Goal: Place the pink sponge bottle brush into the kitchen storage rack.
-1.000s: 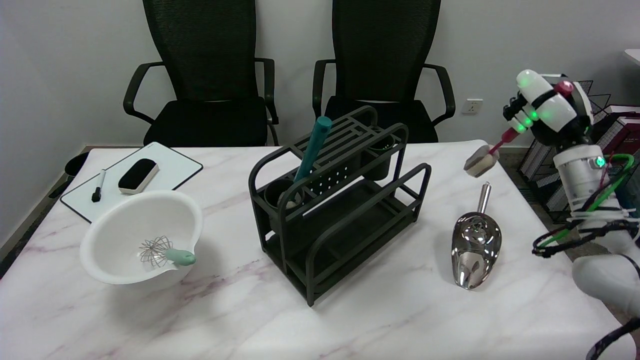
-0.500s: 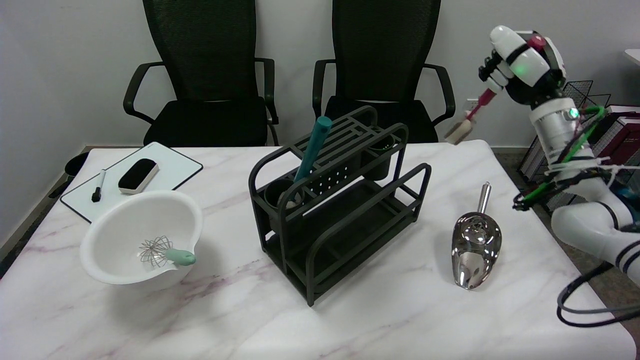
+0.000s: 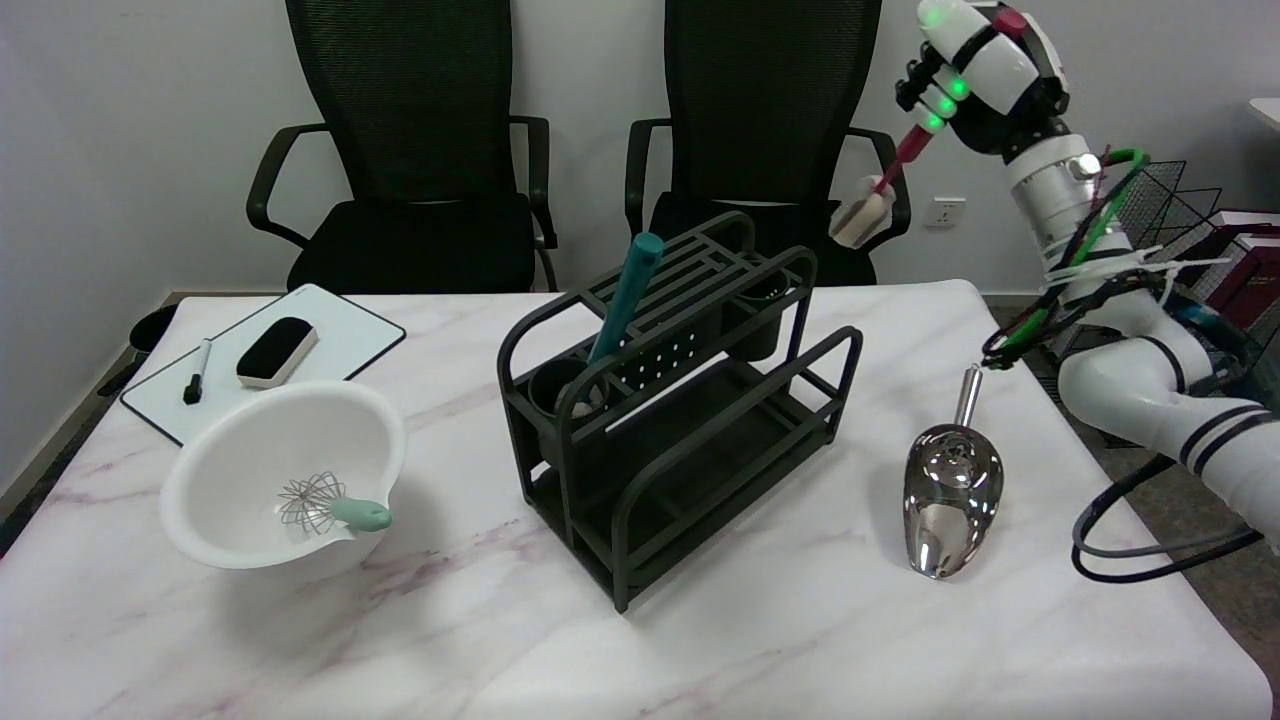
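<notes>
A white bowl holds a whisk; a metal scoop lies right.

Teal utensil blocks the rack's left cup; right cup open.

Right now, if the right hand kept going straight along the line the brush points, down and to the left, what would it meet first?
Probably the storage rack: the right hand holds the brush sponge-down, aimed toward the rack's far right cup. Depth is unclear; it might pass behind.
</notes>
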Controlling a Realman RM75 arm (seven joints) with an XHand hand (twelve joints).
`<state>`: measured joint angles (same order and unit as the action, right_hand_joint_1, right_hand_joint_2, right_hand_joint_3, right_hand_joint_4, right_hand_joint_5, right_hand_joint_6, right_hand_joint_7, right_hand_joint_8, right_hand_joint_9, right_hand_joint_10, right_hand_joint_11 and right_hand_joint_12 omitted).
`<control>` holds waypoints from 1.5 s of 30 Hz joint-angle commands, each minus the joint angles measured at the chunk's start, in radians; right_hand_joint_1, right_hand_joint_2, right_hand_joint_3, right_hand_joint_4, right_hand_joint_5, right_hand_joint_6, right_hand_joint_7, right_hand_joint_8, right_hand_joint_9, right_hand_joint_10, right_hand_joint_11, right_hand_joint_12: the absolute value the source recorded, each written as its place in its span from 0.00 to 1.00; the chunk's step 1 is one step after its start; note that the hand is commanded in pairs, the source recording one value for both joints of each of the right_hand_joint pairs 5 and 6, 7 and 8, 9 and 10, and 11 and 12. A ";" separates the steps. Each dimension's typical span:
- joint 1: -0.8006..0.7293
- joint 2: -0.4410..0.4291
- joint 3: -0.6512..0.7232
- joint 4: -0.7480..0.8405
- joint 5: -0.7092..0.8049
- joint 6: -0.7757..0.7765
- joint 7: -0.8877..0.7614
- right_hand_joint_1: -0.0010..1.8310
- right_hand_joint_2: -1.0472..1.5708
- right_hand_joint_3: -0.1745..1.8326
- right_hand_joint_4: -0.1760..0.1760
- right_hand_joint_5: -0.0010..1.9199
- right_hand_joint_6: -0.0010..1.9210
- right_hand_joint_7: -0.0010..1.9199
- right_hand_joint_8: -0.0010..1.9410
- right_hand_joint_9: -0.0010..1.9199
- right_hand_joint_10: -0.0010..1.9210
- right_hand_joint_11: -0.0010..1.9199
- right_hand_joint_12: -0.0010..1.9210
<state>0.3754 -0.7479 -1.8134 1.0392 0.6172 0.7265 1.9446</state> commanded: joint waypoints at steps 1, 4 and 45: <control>0.179 -0.017 -0.185 0.016 -0.034 -0.030 0.105 0.63 0.94 0.41 0.50 1.00 1.00 1.00 0.99 1.00 1.00 1.00 1.00; 0.208 -0.021 -0.200 0.017 -0.087 -0.050 0.145 0.63 0.93 0.41 0.50 1.00 1.00 1.00 0.99 1.00 1.00 1.00 1.00; 0.052 0.024 -0.126 0.200 -0.180 -0.183 0.220 0.60 0.97 0.42 0.50 1.00 1.00 1.00 0.99 1.00 1.00 1.00 1.00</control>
<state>0.5411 -0.7512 -2.0212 1.1605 0.4452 0.5575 2.1430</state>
